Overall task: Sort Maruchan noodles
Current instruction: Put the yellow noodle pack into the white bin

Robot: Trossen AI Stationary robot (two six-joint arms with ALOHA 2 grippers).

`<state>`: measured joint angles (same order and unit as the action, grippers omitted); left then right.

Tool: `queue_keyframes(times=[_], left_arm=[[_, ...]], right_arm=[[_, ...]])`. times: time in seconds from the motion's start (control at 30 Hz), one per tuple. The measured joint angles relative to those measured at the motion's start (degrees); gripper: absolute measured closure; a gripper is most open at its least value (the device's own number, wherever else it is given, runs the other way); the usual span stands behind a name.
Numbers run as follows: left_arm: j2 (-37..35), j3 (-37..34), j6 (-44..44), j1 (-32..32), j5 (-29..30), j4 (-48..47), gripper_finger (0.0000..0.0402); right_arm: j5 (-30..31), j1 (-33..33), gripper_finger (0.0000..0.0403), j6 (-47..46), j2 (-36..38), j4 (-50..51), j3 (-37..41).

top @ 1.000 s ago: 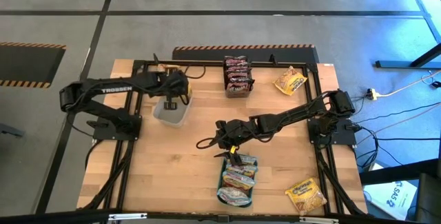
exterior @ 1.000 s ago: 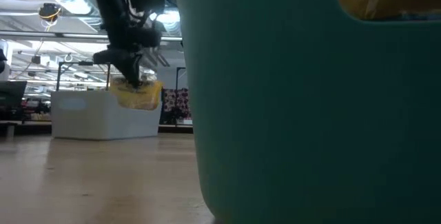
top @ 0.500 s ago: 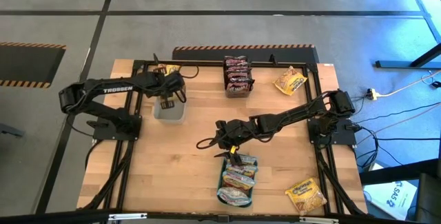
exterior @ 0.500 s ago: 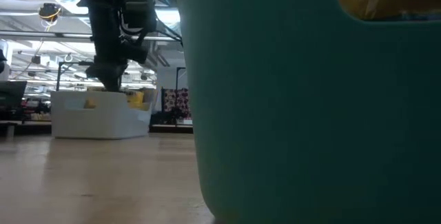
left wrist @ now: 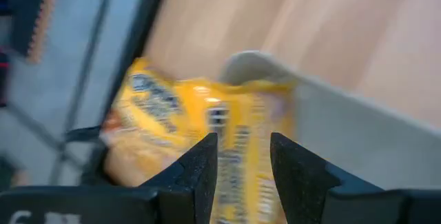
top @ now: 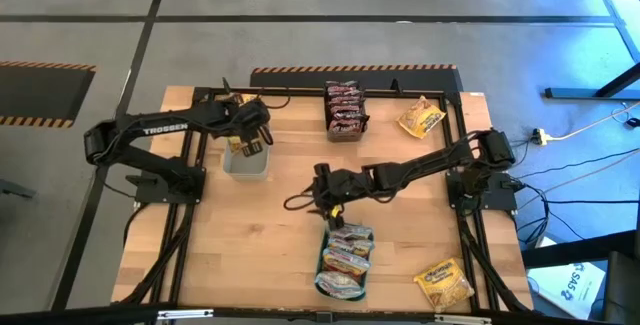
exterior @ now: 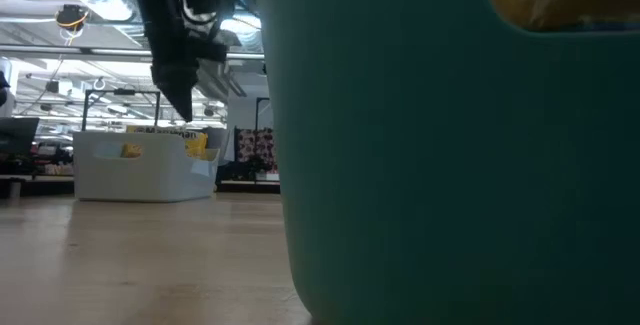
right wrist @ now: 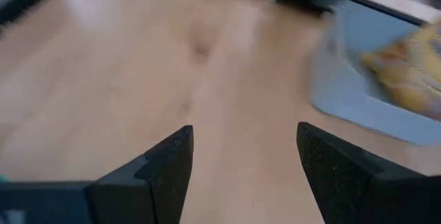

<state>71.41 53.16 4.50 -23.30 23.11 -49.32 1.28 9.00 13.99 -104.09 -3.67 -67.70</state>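
Observation:
My left gripper [top: 250, 137] hangs open just above the grey tub [top: 246, 161] at the table's left. A yellow Maruchan noodle packet [left wrist: 200, 127] lies inside the tub, below the fingertips and apart from them. My right gripper [top: 320, 187] stands open over the bare middle of the table, just beyond the far end of the teal tray [top: 322, 265]. That tray holds pale packets [top: 346, 257]. Dark brown-red packets [top: 343, 108] sit stacked at the far edge. Two yellow packets [top: 421, 117] [top: 444, 283] lie loose on the table's right side.
The teal tray [exterior: 450, 165] fills most of the low view, right in front of the camera. The grey tub [exterior: 145, 168] stands farther back, with my left gripper [exterior: 182, 105] above it. Bare wood lies between the tub and the tray.
My left gripper has opened and let go of the yellow packet, which has fallen into the grey tub and now lies there. The gripper has since risen a little above the tub and its wrist has rolled.

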Motion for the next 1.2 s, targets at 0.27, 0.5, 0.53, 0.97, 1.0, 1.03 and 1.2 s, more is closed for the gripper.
queue_keyframes(times=[0.27, 0.5, 0.53, 0.97, 1.0, 1.03, 1.2], left_arm=[[-4.9, 0.4, -6.4, 5.8, -4.6, 5.3, 0.0274], [-7.7, -2.6, -9.2, 13.6, -7.4, 18.3, 0.0274], [-7.5, -3.2, -9.9, 14.7, -8.0, 20.5, 0.0274], [-6.8, -10.6, -11.6, 27.3, -9.1, 39.9, 0.0274], [-6.8, -10.7, -11.9, 27.9, -8.9, 40.0, 0.0274], [-6.8, -10.7, -12.2, 28.3, -8.8, 40.2, 0.0274], [-6.8, -10.7, -13.5, 30.8, -8.8, 40.3, 0.0274]], right_arm=[[0.7, -4.4, 0.0159, -4.7, 9.2, 14.6, 0.0], [1.2, -2.8, 0.0159, -21.1, 17.7, 35.7, 0.0], [1.2, -1.7, 0.0159, -24.3, 18.5, 38.3, 0.0], [8.4, 20.3, 0.0159, -65.4, 21.6, 60.0, 1.5], [7.9, 21.4, 0.0159, -68.3, 21.6, 60.4, 2.3], [7.1, 22.5, 0.0159, -71.1, 21.6, 60.8, 3.3], [-2.0, 27.4, 0.0159, -84.9, 21.5, 57.0, 10.0]])
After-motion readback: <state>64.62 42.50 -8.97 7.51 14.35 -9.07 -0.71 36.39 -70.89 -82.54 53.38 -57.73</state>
